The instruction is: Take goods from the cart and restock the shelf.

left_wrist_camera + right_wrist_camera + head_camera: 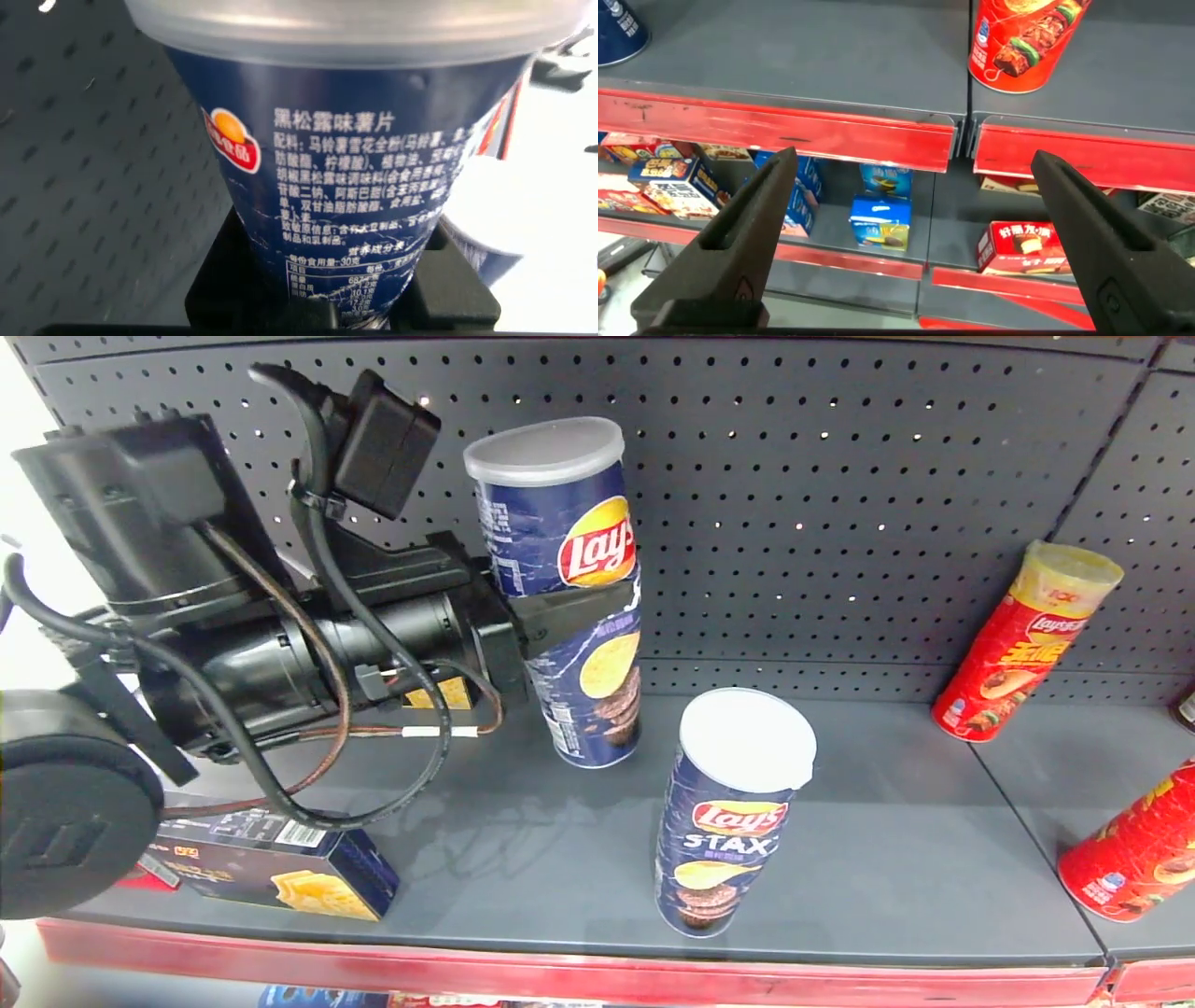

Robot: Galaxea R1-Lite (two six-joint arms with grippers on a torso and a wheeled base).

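Observation:
My left gripper [571, 611] is shut on a dark blue chip can [565, 523] with a clear lid, gripping it around the middle. The can leans slightly over the back of the grey shelf [887, 859]; whether its base touches the board I cannot tell. In the left wrist view the same can [355, 177] stands between the fingers [448, 285] of the gripper [341, 299]. A second blue can [728, 812] stands upright nearer the front, its white lid [509, 205] showing behind the held one. My right gripper [915, 261] hangs open in front of the red shelf edge [785, 126].
Two red chip cans lean at the right, one by the pegboard [1027, 644], one nearer the front [1134, 859], [1022, 42]. A dark blue box [271, 873] lies flat at the shelf's front left. Lower shelves hold snack boxes [878, 219]. Bare board lies between the blue and red cans.

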